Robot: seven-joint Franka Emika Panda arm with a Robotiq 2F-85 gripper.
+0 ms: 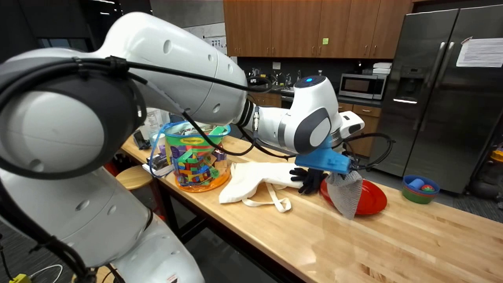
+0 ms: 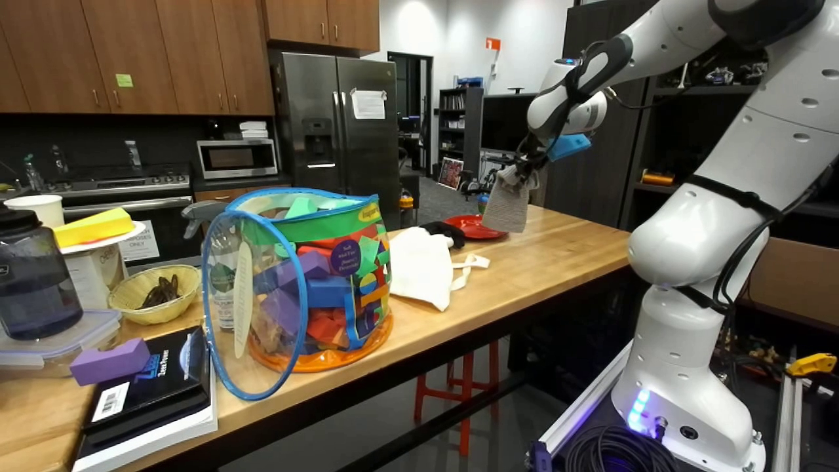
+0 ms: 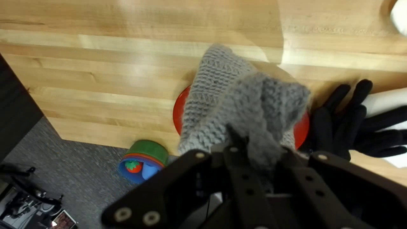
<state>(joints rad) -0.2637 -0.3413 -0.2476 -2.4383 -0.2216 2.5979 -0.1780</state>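
Close by the red plate (image 1: 375,197), I have a gray knitted cloth (image 1: 346,193) gripped between the fingers (image 3: 240,178); it hangs down over the wooden surface (image 1: 393,245), with black gloves (image 1: 312,181) beside the plate.

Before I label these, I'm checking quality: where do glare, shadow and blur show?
In an exterior view, pale reflections gloss the wooden table; in an exterior view, the robot's base shines blue on one side. In the wrist view, the gray cloth blurs near the tool, crisper farther off, and a shadow edge crosses the table.
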